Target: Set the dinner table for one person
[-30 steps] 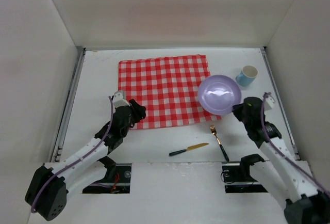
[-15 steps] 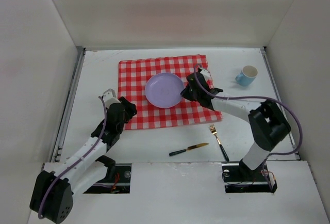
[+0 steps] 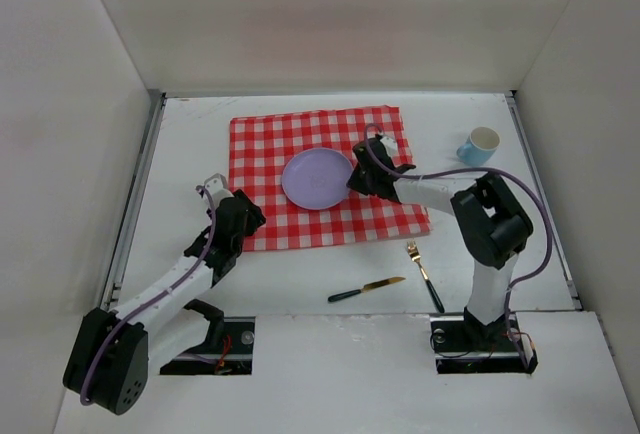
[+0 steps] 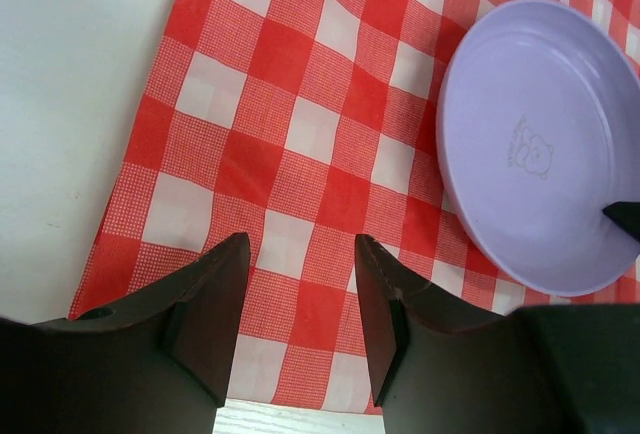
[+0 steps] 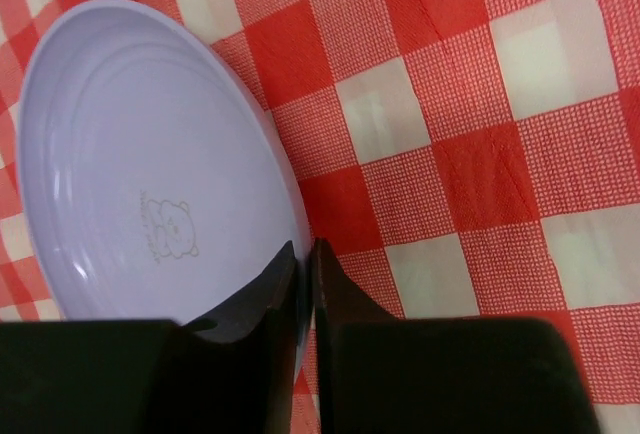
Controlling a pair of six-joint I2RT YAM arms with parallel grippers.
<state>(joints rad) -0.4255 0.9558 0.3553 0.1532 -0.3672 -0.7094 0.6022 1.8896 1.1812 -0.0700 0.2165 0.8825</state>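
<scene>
The right fingers (image 5: 272, 289) pinch the plate (image 5: 150, 154) by its rim. It looks light, stiff and slick, so the rim suits. The left fingers (image 4: 212, 299) stand apart, empty, over the cloth (image 4: 300, 104).

White dinner table (image 3: 195, 139), checked cloth (image 3: 268, 146), blue cup (image 3: 479, 146), fork (image 3: 424, 272), knife (image 3: 366, 289)

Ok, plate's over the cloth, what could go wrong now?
The right gripper pinches the plate only by its thin rim, so it could slip or tip on release. Withdrawing low could snag and rumple the checked cloth. The left gripper, open over the cloth's near corner, could drag it.
</scene>
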